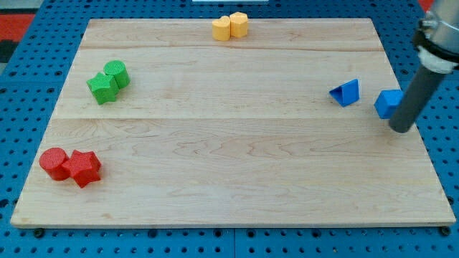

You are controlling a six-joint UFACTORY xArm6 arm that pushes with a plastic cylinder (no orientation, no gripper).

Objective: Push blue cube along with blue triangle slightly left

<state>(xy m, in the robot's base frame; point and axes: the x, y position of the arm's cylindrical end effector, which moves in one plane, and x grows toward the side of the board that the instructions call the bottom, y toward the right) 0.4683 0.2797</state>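
Our arm carries no hand, only a dark rod, so nothing here can spread, press together or pinch; our tip (401, 130) rests on the counter (229, 193) near its edge at the view's right. Just to the view's left of our tip, and a little toward the view's top, sits the blue cube (388, 103), whose right side is hidden behind the rod, so we cannot tell whether rod and cube touch. Further to the view's left of our tip, beyond the cube and apart from it, stands the blue triangle (346, 93). Well away from our tip, toward the view's top and left, two yellow blocks (230, 26) sit touching near the counter's far edge; their exact shapes are hard to make out. Far across the counter to the view's left lie two green blocks (108, 82) pressed together, and farthest from our tip, toward the view's bottom left, two red blocks (70, 165) touch one another.
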